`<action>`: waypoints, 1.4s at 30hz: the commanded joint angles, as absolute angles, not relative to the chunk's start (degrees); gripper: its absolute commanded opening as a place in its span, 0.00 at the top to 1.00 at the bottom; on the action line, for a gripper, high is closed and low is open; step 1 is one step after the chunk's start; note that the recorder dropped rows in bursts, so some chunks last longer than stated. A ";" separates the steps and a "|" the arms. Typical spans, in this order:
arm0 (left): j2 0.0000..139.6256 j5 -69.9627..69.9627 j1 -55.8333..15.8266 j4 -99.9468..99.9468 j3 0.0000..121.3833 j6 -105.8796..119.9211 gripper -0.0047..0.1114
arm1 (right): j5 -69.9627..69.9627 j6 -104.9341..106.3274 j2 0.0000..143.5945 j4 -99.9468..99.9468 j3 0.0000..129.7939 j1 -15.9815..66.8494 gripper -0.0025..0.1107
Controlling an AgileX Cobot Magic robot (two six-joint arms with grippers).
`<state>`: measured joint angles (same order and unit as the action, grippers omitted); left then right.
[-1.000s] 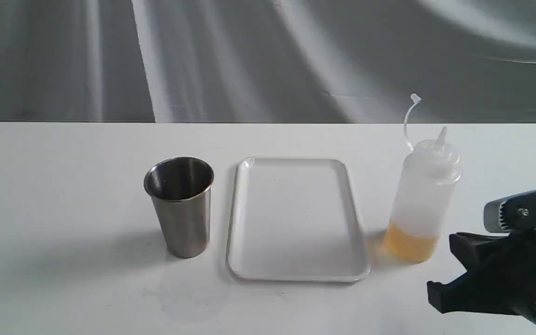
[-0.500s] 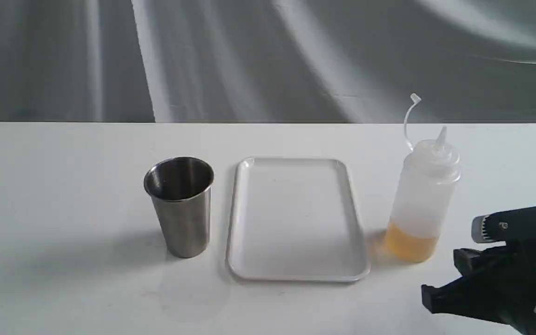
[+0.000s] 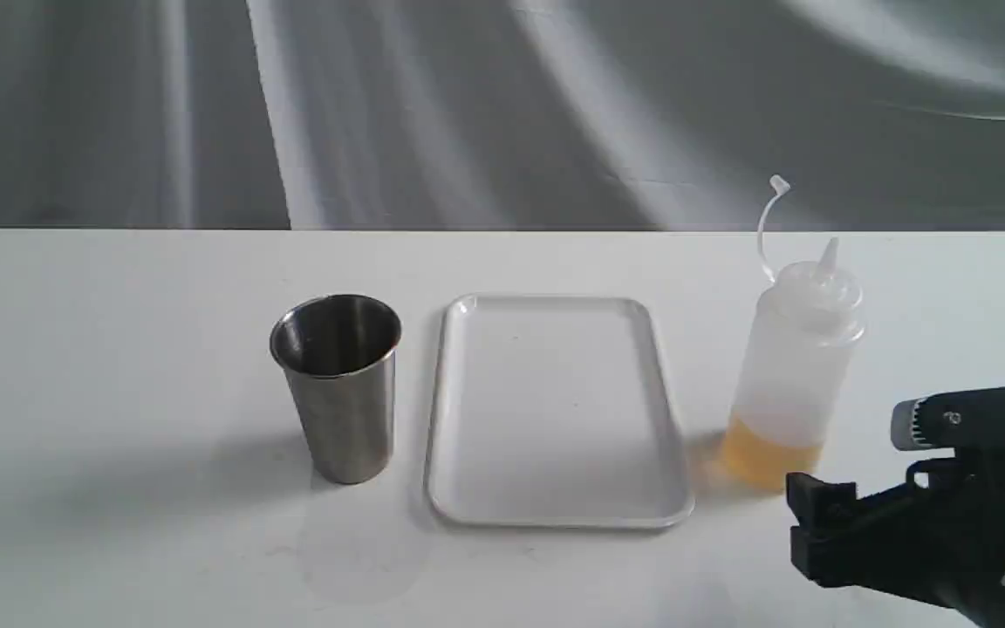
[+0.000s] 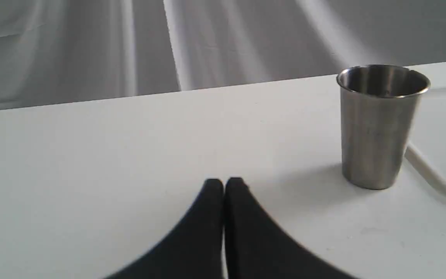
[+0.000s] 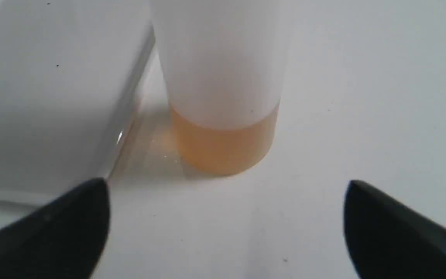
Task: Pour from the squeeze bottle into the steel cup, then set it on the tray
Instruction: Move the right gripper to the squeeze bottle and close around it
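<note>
Squeeze bottle (image 5: 219, 97) stands just ahead of the right pincer (image 5: 225, 184), facing the gap between its wide-open, empty tips, likely so they can close around it.

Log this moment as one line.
phase: pre-grasp | right gripper: open, facing translucent squeeze bottle with amber liquid | left gripper: shut | brushed steel cup: upright | white plastic tray: bare

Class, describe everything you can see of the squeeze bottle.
The bottle is a translucent whitish plastic cylinder with a cone nozzle, uncapped, its cap raised on a thin curved strap. Amber liquid fills only the bottom. It stands upright on the table, beside the tray. The open right end effector faces it without contact.
</note>
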<state>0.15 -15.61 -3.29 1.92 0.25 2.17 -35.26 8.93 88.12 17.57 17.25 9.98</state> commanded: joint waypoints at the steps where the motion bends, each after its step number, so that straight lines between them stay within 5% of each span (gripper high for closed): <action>1: 0.00 -15.22 -3.62 1.88 0.00 1.85 0.96 | -35.33 8.46 88.23 17.60 17.11 9.82 0.14; 42: 0.00 -15.22 -3.62 1.88 0.00 1.86 0.96 | -36.95 8.58 106.44 19.94 36.50 4.47 0.14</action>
<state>0.15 -15.61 -3.29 1.92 0.25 2.17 -36.13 8.82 106.40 20.55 35.82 5.26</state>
